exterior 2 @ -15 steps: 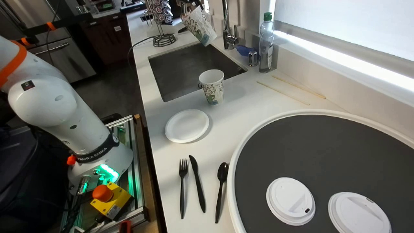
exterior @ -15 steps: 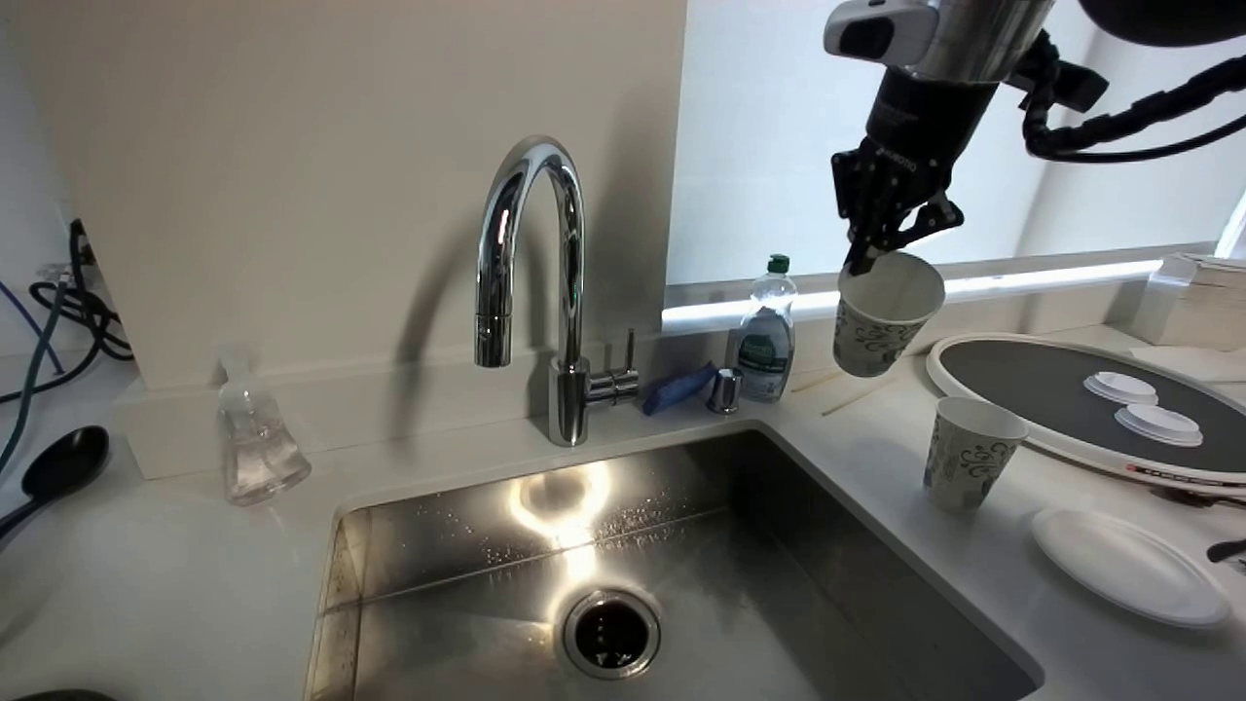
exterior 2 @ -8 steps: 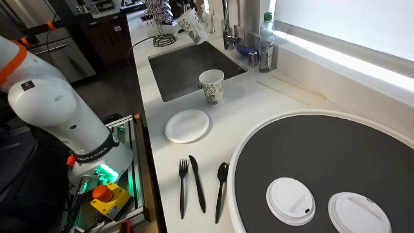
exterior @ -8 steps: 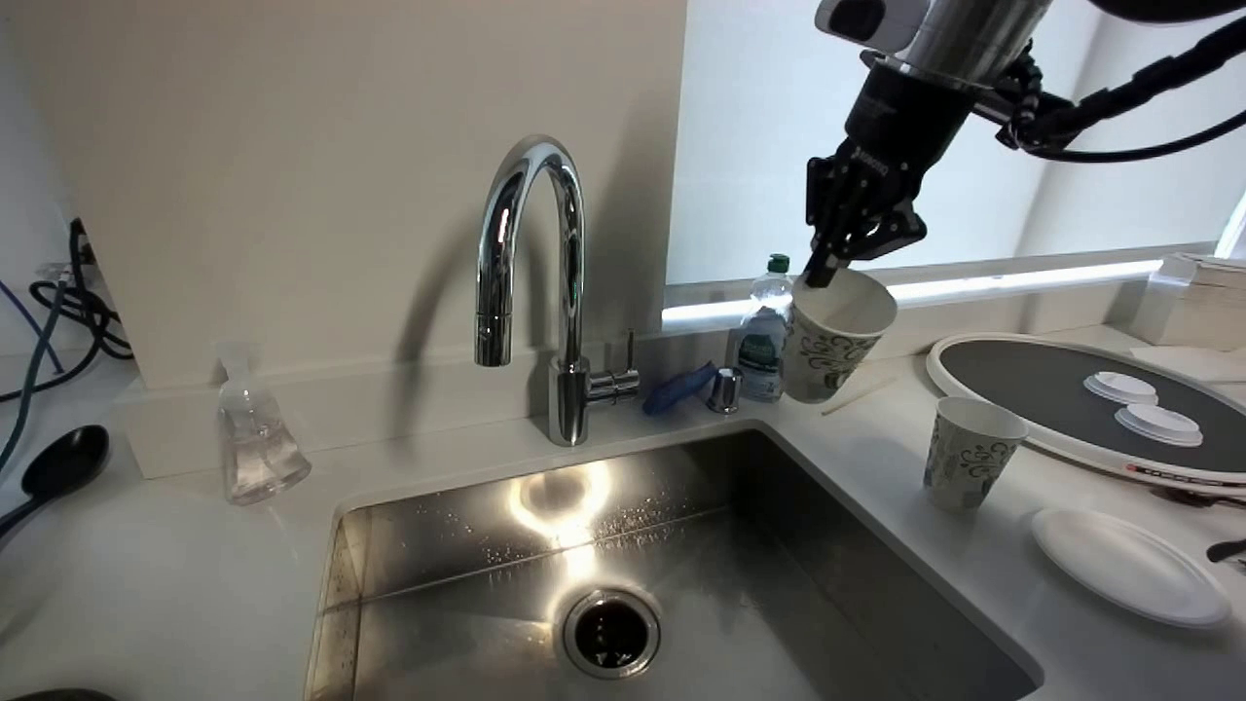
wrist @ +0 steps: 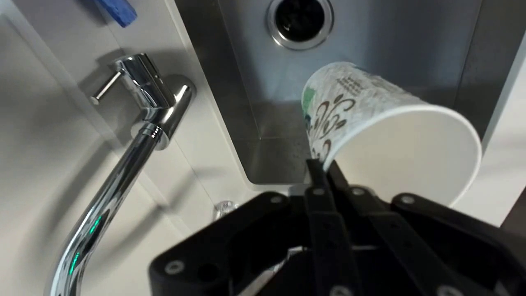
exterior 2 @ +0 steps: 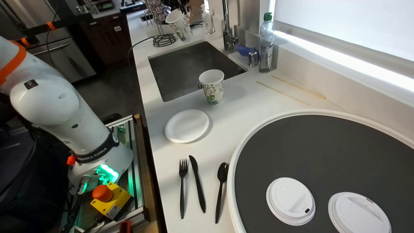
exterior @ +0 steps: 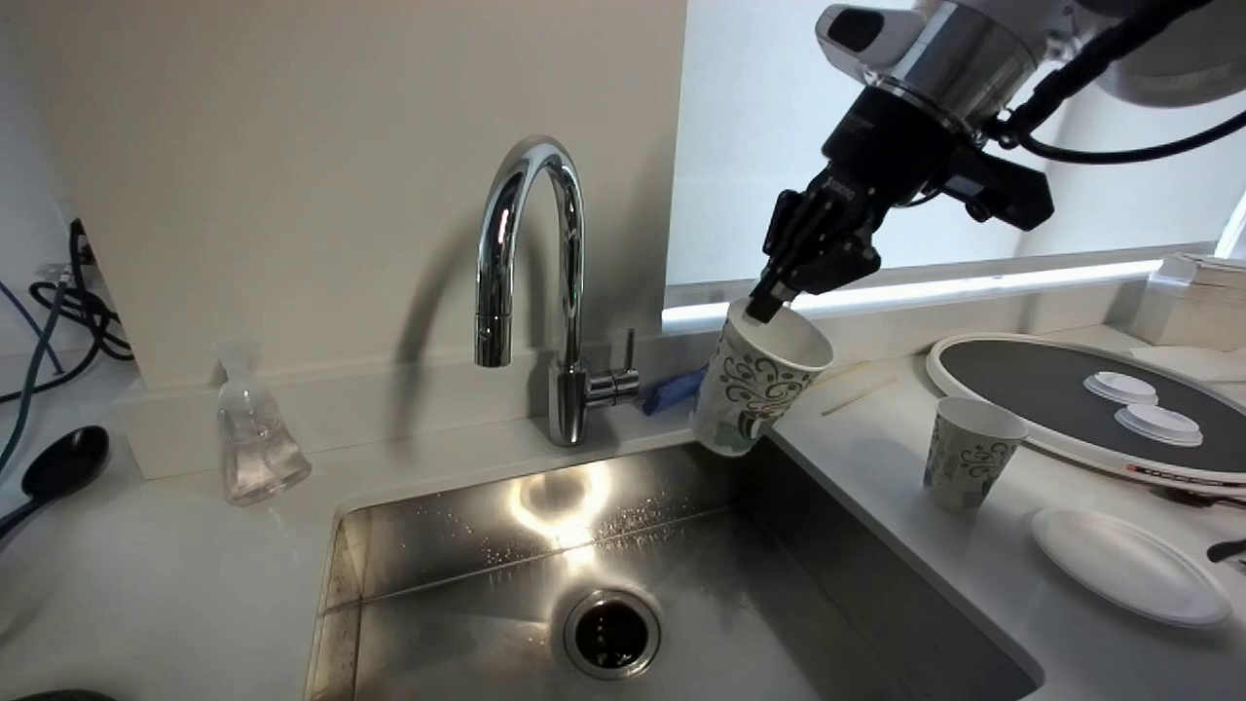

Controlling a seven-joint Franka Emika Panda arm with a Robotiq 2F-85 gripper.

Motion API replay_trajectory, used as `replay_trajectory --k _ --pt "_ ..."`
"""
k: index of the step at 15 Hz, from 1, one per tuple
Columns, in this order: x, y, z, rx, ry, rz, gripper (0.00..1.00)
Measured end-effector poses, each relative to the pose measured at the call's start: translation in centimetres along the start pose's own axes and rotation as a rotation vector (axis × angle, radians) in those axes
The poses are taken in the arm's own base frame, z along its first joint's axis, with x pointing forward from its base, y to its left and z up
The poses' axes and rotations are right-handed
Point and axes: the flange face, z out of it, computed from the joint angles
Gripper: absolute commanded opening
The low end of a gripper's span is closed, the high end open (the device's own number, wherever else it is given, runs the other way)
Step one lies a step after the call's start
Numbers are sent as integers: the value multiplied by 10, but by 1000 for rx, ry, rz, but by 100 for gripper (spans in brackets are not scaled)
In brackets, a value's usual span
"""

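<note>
Paper cup (exterior: 754, 385) up in the air, tilted over the stainless-steel sink (exterior: 730, 604), and the gripper (wrist: 324, 163) has its rim pinched, jaws closed right down on the thin wall, one finger inside, one outside! A chrome faucet (exterior: 570, 282) stands at the sink's back edge. On the countertop (exterior 2: 239, 103), a second paper cup (exterior 2: 212, 87) sits upright just beside the sink, a white plate (exterior 2: 187, 126) near it, towards the countertop's front edge.

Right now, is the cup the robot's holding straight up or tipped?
A bit tipped: pinched by the end effector, the held cup leans more than the standing cup on the counter, in both exterior views.
</note>
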Motion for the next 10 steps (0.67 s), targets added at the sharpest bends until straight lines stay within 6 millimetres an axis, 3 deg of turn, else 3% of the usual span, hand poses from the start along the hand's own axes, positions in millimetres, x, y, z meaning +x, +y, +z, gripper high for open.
replay_trajectory --k 4,10 --pt "-2 -7 11 -3 158 96 1" --pt "-8 -15 15 -183 332 192 1"
